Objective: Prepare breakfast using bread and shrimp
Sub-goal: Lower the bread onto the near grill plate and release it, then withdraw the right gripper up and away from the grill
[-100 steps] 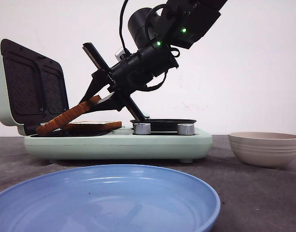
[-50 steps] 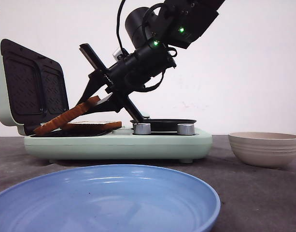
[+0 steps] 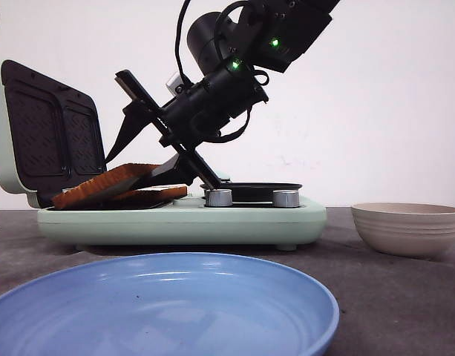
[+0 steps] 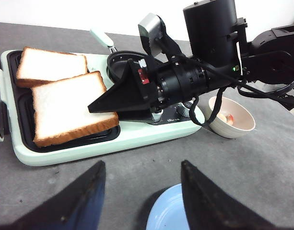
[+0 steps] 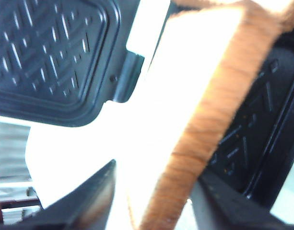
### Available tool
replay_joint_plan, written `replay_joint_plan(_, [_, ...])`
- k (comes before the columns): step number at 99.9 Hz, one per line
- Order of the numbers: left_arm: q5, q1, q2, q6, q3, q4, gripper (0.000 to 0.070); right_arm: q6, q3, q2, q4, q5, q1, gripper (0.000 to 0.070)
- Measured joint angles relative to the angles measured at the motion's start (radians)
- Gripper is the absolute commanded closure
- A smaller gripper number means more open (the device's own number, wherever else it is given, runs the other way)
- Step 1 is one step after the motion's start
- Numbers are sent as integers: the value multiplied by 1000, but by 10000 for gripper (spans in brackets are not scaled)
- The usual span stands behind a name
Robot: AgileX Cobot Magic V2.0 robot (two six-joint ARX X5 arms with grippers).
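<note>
Two bread slices (image 4: 70,108) are lying on the sandwich maker (image 3: 182,219) at left of frame, the nearer one tilted. The right gripper (image 4: 108,103) is open at its edge; leave it only once flat in its cavity. The left gripper (image 4: 142,201) is hanging spread, empty.

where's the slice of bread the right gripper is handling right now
In the front view it is at left, the near slice lying tilted in the sandwich maker, beside the other slice, with the right gripper at its edge.
</note>
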Motion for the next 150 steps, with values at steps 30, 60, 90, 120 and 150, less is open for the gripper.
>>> replay_joint_plan(30, [0,0,0,0,0,0,458,-84,54,0,-171,84,-8,358])
replay_joint_plan(60, [0,0,0,0,0,0,458,-225,183,4,-316,167,-11,358])
replay_joint_plan(90, [0,0,0,0,0,0,458,-332,211,-29,-359,281,-11,359])
replay_joint_plan(120, [0,0,0,0,0,0,458,-530,211,-201,-496,434,-57,379])
replay_joint_plan(150, [-19,0,0,0,0,0,458,-621,211,-369,-564,446,-112,700])
